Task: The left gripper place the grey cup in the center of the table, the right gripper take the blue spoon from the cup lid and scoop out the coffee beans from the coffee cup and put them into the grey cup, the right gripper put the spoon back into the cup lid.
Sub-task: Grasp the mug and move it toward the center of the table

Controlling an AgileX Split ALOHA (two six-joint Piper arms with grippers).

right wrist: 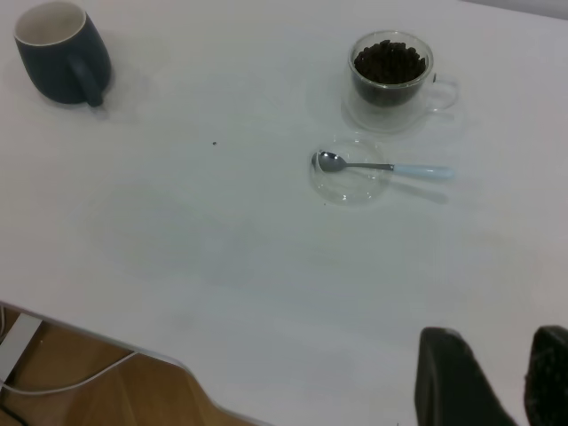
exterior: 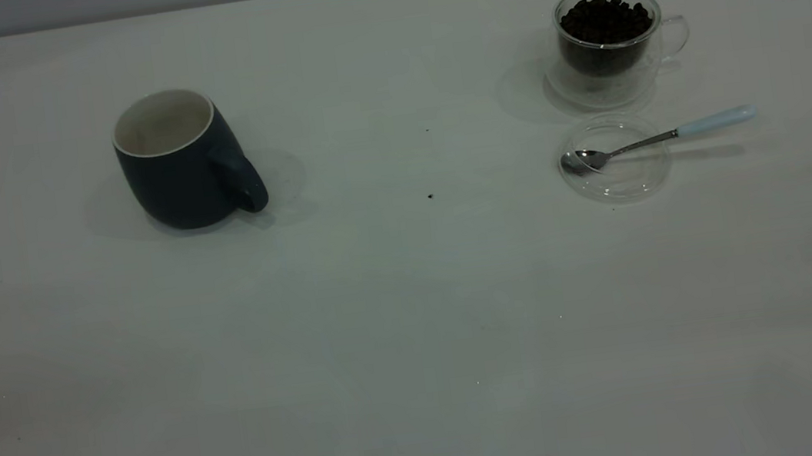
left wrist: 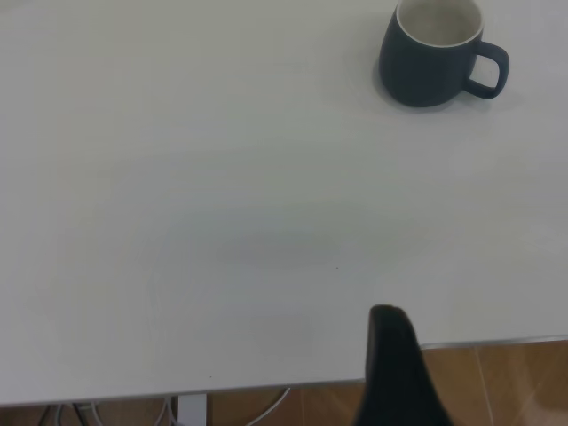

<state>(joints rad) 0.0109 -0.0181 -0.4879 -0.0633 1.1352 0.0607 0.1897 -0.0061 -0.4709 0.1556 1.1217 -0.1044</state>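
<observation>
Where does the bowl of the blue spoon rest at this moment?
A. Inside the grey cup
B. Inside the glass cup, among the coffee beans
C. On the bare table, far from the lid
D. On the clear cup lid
D: the blue spoon lies with its bowl on the clear cup lid, in front of the coffee cup, and its handle reaches out past the lid's rim.

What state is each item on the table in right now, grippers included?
grey cup: upright, empty, left side of table.
coffee cup: upright, full of beans.
cup lid: flat, beside coffee cup.
blue spoon: bowl resting in lid.
left gripper: off the table edge, holding nothing.
right gripper: open, empty.
</observation>
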